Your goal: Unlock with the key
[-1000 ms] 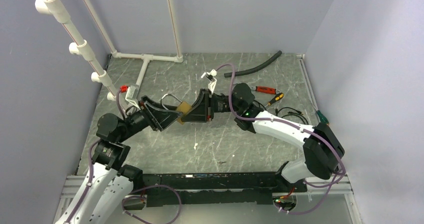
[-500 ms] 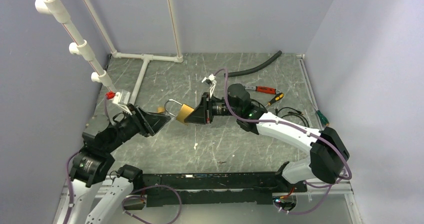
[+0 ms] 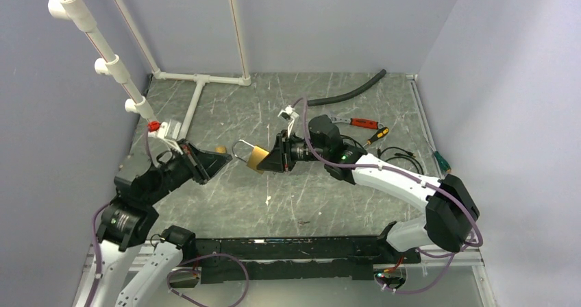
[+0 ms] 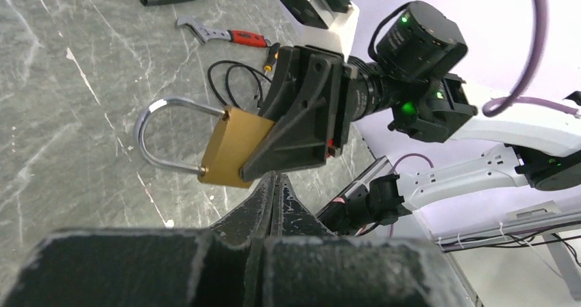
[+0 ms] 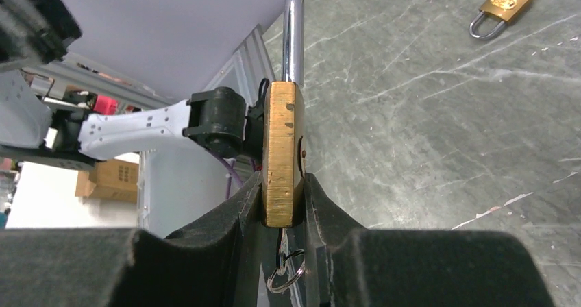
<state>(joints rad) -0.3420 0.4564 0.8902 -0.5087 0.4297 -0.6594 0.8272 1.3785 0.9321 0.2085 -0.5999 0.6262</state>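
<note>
My right gripper (image 5: 282,183) is shut on the sides of a brass padlock (image 5: 282,149) and holds it above the table, its silver shackle (image 5: 293,26) pointing away. The key (image 5: 283,244) sticks into the padlock's underside between my right fingers, and its small metal ring hangs below. From above, the padlock (image 3: 257,157) faces my left gripper (image 3: 225,159). My left gripper (image 4: 275,178) is shut with nothing in it, its tips just short of the padlock (image 4: 233,146).
A second small brass padlock (image 5: 503,5) lies on the marble table (image 3: 301,197) by my left gripper. A black hose (image 3: 346,94), a red-handled wrench (image 3: 363,123), a screwdriver (image 3: 375,136) and a black cable (image 3: 401,155) lie at the back right. White pipes (image 3: 199,91) run along the left and back.
My left gripper has pulled back to the left, away from the padlock, and has shut from open. The right gripper has carried the padlock down, still holding it.
</note>
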